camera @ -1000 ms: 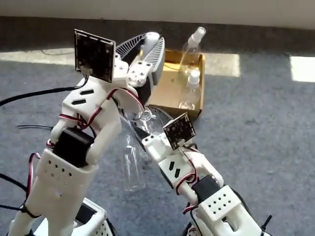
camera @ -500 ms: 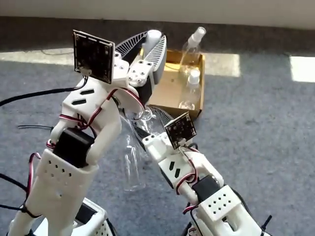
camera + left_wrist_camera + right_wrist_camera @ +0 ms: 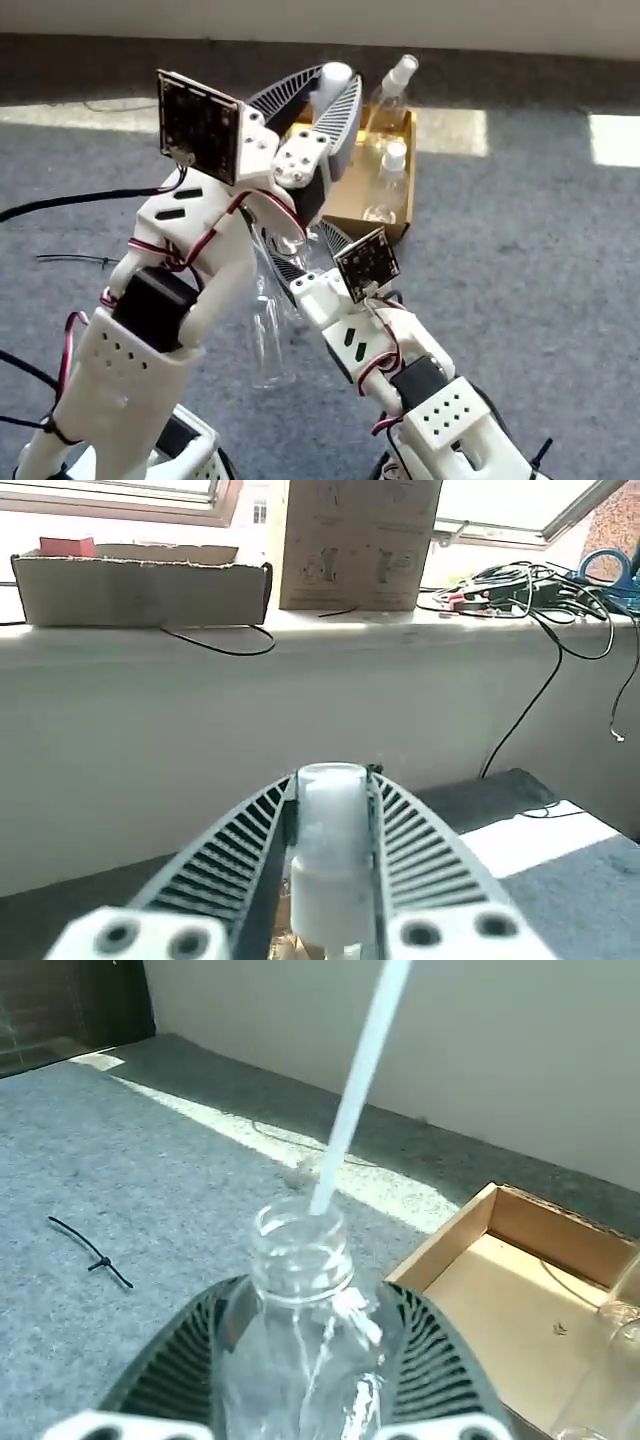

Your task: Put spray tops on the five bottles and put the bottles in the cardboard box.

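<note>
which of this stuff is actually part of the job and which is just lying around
Job:
spray top in the left gripper
open bottle in the right gripper
cardboard box
two capped bottles in it

Lying about:
black cable tie on the carpet
tray and cables on the windowsill

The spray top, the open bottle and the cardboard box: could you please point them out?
spray top (image 3: 330, 840): left wrist view, white cap body.
open bottle (image 3: 300, 1265): right wrist view, glass neck.
cardboard box (image 3: 500, 1300): right wrist view, bare floor.
</note>
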